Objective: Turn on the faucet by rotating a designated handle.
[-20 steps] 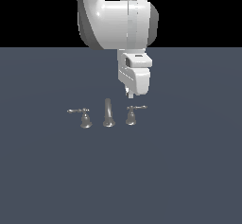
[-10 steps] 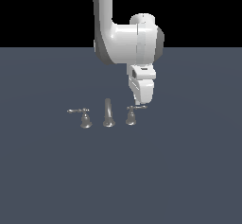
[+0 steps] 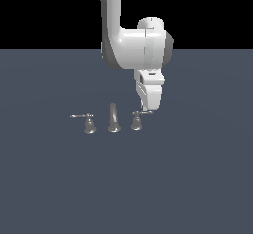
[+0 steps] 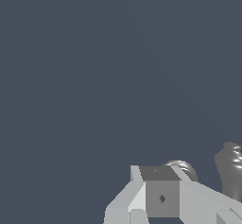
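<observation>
tool (image 3: 147, 110) low over the handle (image 3: 137, 121) — spread unclear; spout (image 3: 113, 119) just beside, longer-levered handle (image 3: 87, 123) beyond

arm (image 3: 129, 45): glossy white, rounded | grey joint band | blocky pale-grey wrist

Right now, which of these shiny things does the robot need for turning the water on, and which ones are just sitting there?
Needed for the job:
- the short-lever handle, on the exterior view's right
- the robot's hand, right at that lever

Just sitting there:
- the upright spout in the middle
- the long-lever handle, on the exterior view's left
- the dark grey floor under everything
</observation>
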Robot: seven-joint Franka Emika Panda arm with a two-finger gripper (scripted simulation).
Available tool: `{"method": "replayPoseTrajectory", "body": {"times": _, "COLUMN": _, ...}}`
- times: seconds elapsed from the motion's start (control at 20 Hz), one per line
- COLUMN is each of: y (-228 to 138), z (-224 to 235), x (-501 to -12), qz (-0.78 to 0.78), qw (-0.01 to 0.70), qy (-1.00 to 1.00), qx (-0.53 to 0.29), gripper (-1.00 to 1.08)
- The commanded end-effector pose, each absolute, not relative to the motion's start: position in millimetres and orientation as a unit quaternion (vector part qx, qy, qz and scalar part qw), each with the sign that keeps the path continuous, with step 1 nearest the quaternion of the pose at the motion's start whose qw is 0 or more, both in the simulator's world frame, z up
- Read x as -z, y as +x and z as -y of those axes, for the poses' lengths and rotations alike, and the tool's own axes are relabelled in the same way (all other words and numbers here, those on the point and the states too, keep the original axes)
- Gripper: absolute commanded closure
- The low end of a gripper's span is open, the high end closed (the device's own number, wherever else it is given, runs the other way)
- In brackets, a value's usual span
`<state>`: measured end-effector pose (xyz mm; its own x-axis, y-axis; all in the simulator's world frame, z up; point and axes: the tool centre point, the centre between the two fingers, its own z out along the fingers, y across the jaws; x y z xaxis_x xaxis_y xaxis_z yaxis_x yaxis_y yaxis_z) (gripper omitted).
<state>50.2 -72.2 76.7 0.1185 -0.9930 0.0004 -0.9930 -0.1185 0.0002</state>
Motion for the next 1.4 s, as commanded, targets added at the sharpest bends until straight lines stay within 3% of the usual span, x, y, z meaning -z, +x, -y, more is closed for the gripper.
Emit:
{"method": "replayPoseTrajectory", "body": {"times": 0.0, "y": 45, "z": 76, "x": -77, "qz": 0.664, "qw": 0.000, "qy": 0.748, "qx": 0.000, "gripper": 1.08}}
{"method": "replayPoseTrajectory", "body": {"times": 0.45, "y": 17, "z": 94, "x": -77, "qz": 0.664, "qw": 0.000, "qy": 0.747, "qx": 0.000, "gripper": 1.08}}
{"method": "replayPoseTrajectory", "body": {"times": 0.55, "y": 24, "z": 85, "x": -77, "qz": 0.660, "qw": -0.003, "qy": 0.751, "qx": -0.002, "gripper": 1.08}}
{"method": "replayPoseTrajectory", "body": {"times": 1.25, "y": -24, "z": 86, "x": -77, "qz": 0.664, "qw": 0.000, "qy": 0.748, "qx": 0.000, "gripper": 1.08}}
{"method": "replayPoseTrajectory", "body": {"times": 1.35, "y": -15, "z": 88, "x": -76, "qz": 0.664, "qw": -0.003, "qy": 0.747, "qx": -0.005, "gripper": 1.08}}
